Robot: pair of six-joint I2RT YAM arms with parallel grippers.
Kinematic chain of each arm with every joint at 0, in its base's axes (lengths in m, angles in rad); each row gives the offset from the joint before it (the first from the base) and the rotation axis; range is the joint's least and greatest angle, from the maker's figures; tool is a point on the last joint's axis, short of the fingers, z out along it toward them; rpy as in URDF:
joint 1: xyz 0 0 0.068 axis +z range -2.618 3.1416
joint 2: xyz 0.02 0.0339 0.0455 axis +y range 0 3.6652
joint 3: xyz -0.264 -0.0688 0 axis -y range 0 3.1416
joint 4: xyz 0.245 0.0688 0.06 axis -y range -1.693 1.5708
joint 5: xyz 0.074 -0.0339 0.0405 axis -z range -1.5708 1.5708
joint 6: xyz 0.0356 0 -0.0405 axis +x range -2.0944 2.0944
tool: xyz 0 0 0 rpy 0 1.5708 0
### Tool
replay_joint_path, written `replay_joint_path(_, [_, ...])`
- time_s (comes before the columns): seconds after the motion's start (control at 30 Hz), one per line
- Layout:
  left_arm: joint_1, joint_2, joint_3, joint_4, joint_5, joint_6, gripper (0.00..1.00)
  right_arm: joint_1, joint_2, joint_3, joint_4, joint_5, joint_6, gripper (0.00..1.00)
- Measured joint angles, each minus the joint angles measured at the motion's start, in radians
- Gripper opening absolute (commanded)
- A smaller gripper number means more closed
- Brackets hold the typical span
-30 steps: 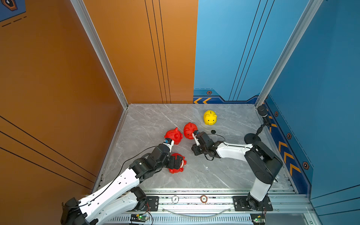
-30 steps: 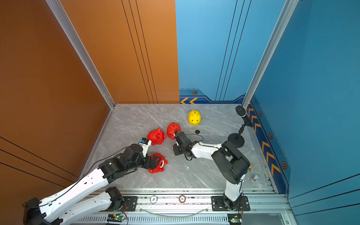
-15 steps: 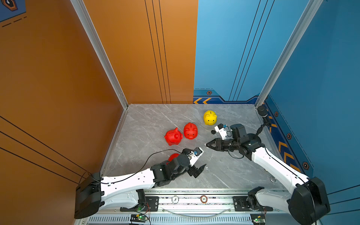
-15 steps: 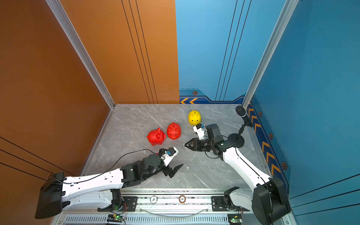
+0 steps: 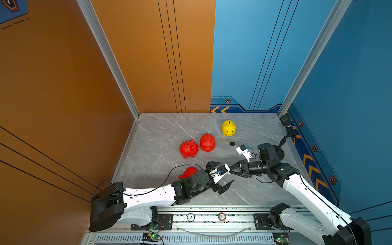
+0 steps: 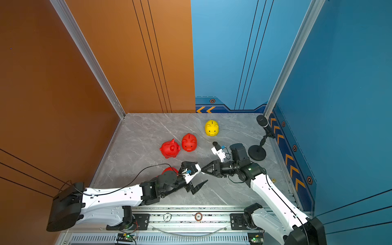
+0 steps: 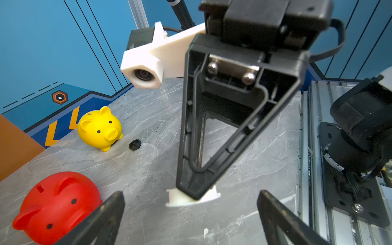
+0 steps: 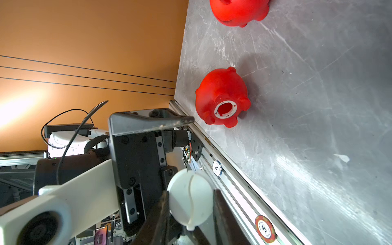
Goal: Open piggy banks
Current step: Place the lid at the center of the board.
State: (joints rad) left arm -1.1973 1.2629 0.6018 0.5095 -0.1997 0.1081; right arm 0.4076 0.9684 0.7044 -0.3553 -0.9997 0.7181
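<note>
**A:** What sits lowest in the frame?

**B:** In both top views, the left gripper (image 5: 220,175) is low and centre, its jaws spread wide with nothing clamped. The right gripper (image 5: 230,172) reaches in from the right. Its tip is just in front of those open jaws, and it is pinched on a white plug (image 8: 189,199).

**A:** And the nearest pig?

**B:** The tipped red piggy bank (image 8: 222,97) lies on its side on the table (image 5: 161,135), left of the left gripper and partly hidden behind that arm. The right wrist view shows its belly hole open, ringed in white.

**A:** Farther up?

**B:** Mid-frame, the second red piggy bank (image 5: 188,148) and third red piggy bank (image 5: 207,142) stand upright side by side. I cannot tell whether they touch or are just apart. To their right, a black plug (image 5: 232,143) lies loose on the table. Just above it, the yellow piggy bank (image 5: 228,128) stands upright, well apart from both grippers.
</note>
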Motion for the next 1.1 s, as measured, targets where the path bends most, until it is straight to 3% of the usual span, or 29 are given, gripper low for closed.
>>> replay_joint_path(0.17, [0.0, 0.018, 0.014, 0.005, 0.0, 0.001, 0.9, 0.021, -0.009, -0.002, 0.015, 0.0, 0.026, 0.33])
replay_joint_path(0.47, [0.0, 0.029, 0.025, 0.019, 0.002, 0.001, 0.68, 0.031, -0.01, -0.012, 0.027, 0.002, 0.046, 0.33])
replay_joint_path(1.1, [0.019, 0.001, 0.025, -0.016, 0.014, -0.063, 0.48, -0.002, -0.01, -0.018, 0.022, 0.008, 0.011, 0.34])
